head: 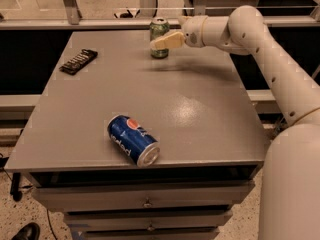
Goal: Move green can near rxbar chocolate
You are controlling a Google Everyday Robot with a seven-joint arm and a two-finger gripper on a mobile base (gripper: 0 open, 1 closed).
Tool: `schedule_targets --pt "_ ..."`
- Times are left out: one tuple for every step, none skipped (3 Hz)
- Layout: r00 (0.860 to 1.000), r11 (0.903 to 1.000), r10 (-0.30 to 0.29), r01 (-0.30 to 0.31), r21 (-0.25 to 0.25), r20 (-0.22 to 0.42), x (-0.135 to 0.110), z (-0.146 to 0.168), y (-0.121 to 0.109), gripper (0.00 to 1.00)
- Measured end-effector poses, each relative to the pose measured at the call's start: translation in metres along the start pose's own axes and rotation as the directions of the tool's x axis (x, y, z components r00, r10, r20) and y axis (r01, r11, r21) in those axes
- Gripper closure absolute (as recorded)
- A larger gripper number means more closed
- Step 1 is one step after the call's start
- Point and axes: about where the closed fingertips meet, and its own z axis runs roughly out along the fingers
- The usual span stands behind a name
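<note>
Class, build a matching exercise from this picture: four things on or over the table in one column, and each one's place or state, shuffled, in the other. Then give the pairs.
Things
1. green can
2. rxbar chocolate
3. blue Pepsi can
4. hand

Places or states
A. on its side near the table's front edge
B. upright at the far edge
C. flat at the far left
D. in front of the green can's middle

Pairs: 1-B, 2-C, 3-A, 4-D
</note>
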Motion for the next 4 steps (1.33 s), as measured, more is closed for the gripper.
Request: schedule_targets --pt "1.0 0.9999 -0.006 0.006 0.016 -0.003 0.003 0.005 -0.001 0.18" --pt "1.0 0.9998 -0.005 0.005 0.019 0.004 0.003 0.007 0.003 0.41" --pt "1.0 0.9999 -0.008 0.008 0.007 0.02 -0.005 0.011 0.012 0.65" --pt "0.999 0.9992 -0.026 0.027 -0.03 0.043 -0.04 0.02 0.036 0.88"
